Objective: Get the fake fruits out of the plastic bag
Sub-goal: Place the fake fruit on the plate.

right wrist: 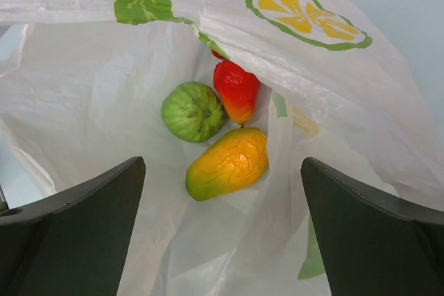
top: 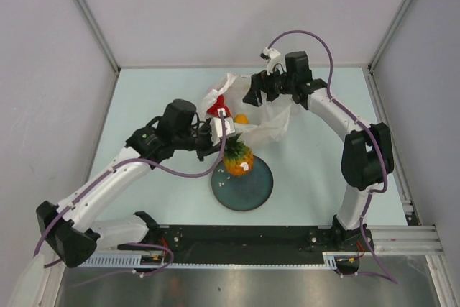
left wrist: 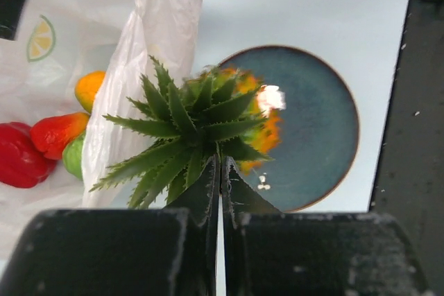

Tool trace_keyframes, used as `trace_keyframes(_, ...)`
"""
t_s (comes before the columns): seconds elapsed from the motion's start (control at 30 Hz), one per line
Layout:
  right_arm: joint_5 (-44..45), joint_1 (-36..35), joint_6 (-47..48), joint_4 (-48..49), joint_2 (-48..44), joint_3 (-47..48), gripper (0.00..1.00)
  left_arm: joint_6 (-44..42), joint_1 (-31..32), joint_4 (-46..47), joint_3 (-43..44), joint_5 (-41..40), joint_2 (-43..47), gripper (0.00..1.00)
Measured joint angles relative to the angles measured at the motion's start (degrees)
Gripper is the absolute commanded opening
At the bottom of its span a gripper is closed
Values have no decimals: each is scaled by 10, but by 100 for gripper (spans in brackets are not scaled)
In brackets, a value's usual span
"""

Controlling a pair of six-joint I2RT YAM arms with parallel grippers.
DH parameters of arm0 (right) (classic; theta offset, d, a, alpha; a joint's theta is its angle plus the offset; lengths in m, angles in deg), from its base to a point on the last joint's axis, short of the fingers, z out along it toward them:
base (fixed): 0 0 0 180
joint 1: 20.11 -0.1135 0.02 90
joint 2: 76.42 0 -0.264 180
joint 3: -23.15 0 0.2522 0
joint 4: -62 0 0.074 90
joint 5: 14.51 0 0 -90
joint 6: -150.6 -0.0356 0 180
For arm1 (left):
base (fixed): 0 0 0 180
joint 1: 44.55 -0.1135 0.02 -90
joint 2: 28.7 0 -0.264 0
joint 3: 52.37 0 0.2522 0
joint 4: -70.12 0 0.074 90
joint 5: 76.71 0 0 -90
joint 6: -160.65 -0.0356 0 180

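My left gripper is shut on the green crown of the orange-yellow pineapple and holds it over the far rim of the dark plate. The white plastic bag lies just behind, its mouth open. Inside it lie a yellow mango, a green round fruit and a red fruit. The left wrist view also shows a second red fruit. My right gripper is open and empty over the bag, above the mango.
Grey walls close the table at the left, back and right. The black base rail runs along the near edge. The bag's loop handle hangs beside the mango.
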Motion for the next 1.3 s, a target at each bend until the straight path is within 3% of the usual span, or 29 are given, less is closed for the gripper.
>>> trace_keyframes(0.33, 19, -1, 7, 0, 0, 0, 100, -35, 7, 93, -52, -15, -71, 0)
trace_keyframes(0.63, 27, -2, 7, 6, 0, 0, 100, -48, 16, 142, -76, -22, -74, 0)
trace_keyframes(1.3, 27, -3, 6, 13, 0, -1, 100, -79, 37, 134, -95, -44, -34, 0)
